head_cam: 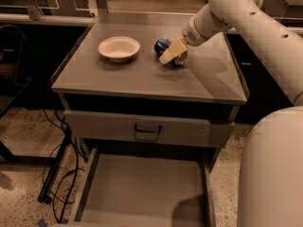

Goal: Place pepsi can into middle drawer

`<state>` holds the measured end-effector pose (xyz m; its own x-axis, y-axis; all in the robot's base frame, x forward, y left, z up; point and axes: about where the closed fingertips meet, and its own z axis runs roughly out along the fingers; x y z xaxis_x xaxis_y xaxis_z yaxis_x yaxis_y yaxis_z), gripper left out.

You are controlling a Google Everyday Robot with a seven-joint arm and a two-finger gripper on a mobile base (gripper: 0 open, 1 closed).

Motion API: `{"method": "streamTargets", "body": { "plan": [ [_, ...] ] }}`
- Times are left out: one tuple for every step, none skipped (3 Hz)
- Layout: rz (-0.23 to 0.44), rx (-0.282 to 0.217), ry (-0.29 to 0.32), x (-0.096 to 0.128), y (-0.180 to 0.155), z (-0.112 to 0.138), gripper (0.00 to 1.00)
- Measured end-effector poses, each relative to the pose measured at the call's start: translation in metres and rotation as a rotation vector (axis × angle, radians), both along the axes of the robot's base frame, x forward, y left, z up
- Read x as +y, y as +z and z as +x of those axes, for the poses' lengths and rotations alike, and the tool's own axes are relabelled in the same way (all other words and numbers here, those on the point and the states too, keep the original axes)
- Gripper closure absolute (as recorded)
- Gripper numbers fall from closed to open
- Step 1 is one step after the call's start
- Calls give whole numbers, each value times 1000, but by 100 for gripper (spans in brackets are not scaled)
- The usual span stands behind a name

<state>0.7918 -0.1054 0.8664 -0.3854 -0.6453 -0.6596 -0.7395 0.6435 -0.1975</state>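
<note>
The pepsi can (162, 45), blue with silver ends, lies on its side on the grey cabinet top (142, 74), right of the bowl. My gripper (173, 55), with cream-coloured tips, is right at the can's near right side and covers part of it. The arm reaches in from the upper right. The middle drawer (144, 193) is pulled out at the bottom of the view, its flat grey floor bare.
A cream round bowl (119, 48) sits on the cabinet top left of the can. A shut drawer front with a dark loop handle (147, 129) is above the open drawer. Cables and a stand base (52, 183) lie on the floor at the left.
</note>
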Motion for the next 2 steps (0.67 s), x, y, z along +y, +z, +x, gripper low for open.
{"method": "streamTargets", "body": {
  "plan": [
    [19,50,2,9,-23,-14,0],
    [19,50,2,9,-23,-14,0]
  ]
}}
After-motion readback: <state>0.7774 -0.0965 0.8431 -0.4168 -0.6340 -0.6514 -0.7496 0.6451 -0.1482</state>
